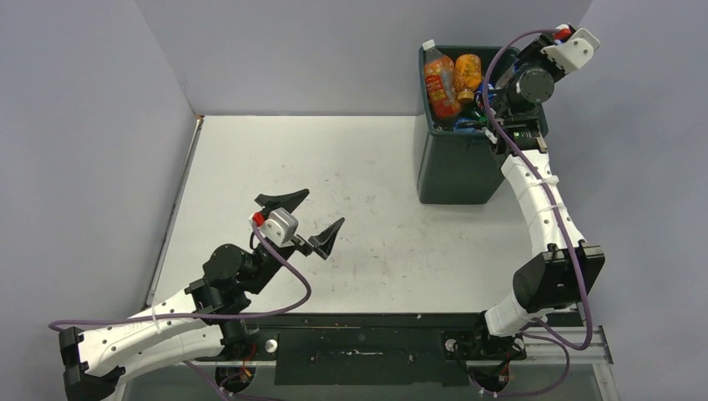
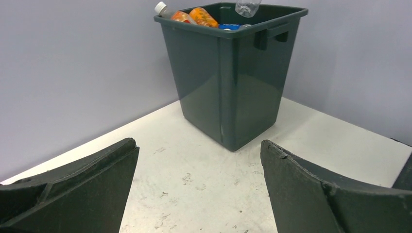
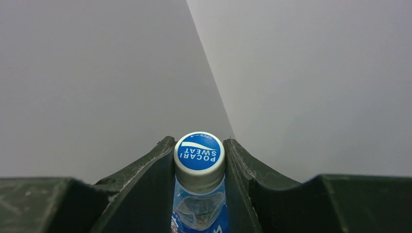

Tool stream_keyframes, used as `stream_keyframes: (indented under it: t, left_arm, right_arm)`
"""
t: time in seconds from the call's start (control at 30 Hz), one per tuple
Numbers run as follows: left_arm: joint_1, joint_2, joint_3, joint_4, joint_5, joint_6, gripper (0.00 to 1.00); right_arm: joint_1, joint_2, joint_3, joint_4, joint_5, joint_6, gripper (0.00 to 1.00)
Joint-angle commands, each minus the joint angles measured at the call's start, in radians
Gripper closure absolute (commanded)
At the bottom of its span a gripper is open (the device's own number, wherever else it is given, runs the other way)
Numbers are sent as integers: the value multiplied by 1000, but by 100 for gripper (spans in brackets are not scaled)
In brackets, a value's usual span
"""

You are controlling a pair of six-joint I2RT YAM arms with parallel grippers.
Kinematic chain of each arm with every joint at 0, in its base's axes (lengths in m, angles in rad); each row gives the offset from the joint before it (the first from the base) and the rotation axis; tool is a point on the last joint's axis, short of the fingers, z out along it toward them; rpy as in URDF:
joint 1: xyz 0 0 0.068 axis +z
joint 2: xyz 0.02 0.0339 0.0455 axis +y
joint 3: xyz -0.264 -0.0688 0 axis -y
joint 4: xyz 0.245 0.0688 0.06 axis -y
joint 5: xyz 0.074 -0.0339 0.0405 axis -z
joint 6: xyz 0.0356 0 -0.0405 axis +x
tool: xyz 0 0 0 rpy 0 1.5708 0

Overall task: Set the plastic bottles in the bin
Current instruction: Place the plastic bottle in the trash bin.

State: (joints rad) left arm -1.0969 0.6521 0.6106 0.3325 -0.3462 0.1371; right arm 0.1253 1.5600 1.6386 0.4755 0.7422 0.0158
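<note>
The dark green bin (image 1: pixel 455 171) stands at the table's far right. Orange bottles (image 1: pixel 440 83) and others lie heaped up to its rim. My right arm's wrist (image 1: pixel 530 83) hangs over the bin's right side. In the right wrist view my right gripper (image 3: pixel 199 149) is shut on a blue-labelled bottle (image 3: pixel 199 204) at its neck, and the blue cap points toward the camera. My left gripper (image 1: pixel 307 219) is open above the bare table, well left of the bin, with nothing between its fingers. The left wrist view faces the bin (image 2: pixel 228 87), with orange bottles (image 2: pixel 201 17) showing over its rim.
Grey walls enclose the table (image 1: pixel 334 167) at the back and left. The bin stands close to the back wall. A clear bottle (image 2: pixel 248 7) shows above the bin's rim in the left wrist view. The arm bases and a black rail (image 1: pixel 359 334) line the near edge.
</note>
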Motion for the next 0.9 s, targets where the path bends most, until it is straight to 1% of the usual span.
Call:
stream_keyframes:
  t: [0.0, 0.03, 0.07, 0.1, 0.13, 0.17, 0.2, 0.37, 0.4, 0.43, 0.47, 0.57, 0.63, 0.7, 0.77, 0.8, 0.87]
  left_arm:
    - [-8, -4, 21, 12, -112, 10, 4]
    - [-8, -4, 20, 9, -116, 14, 4]
    - [-8, -3, 18, 8, -116, 16, 4]
    - [-9, 0, 19, 5, -116, 16, 4]
    - [-11, 3, 22, 2, -113, 15, 4]
    - [-12, 8, 26, -2, -111, 14, 4]
    - [-12, 11, 30, -7, -108, 12, 4]
    - [-17, 24, 43, -27, -113, 6, 4]
    - [-18, 26, 51, -35, -120, -1, 4]
    - [-20, 30, 60, -44, -127, -9, 4]
    - [-20, 36, 70, -53, -135, -17, 4]
    - [-21, 54, 113, -101, -160, -39, 4]
    - [-21, 65, 155, -160, -176, -48, 4]
    - [-22, 70, 187, -233, -171, -58, 4]
    - [-21, 65, 201, -290, -150, -56, 4]
    - [-21, 59, 197, -297, -148, -49, 4]
    - [-21, 46, 178, -275, -183, -56, 4]
  right_arm:
    - [-14, 13, 27, -76, -102, 122, 81]
    - [-16, 18, 27, -93, -116, 133, 77]
    - [-18, 22, 31, -111, -136, 145, 69]
    - [-18, 27, 36, -131, -150, 154, 52]
    - [-18, 30, 44, -164, -172, 167, 39]
    - [-18, 34, 57, -190, -181, 181, 30]
    - [-17, 37, 71, -211, -188, 198, 24]
    - [7, 41, 163, -317, -213, 247, 3]
    - [23, 38, 187, -334, -213, 245, 2]
    - [40, 33, 211, -350, -212, 240, 9]
    - [65, 29, 236, -367, -210, 229, 10]
    - [158, 11, 315, -427, -183, 202, 10]
    - [203, -28, 329, -470, -189, 230, 10]
    - [254, -83, 302, -511, -218, 256, 10]
    - [310, -159, 216, -500, -257, 280, 10]
    - [326, -202, 167, -498, -298, 312, 10]
    - [333, -284, 52, -496, -433, 377, 10]
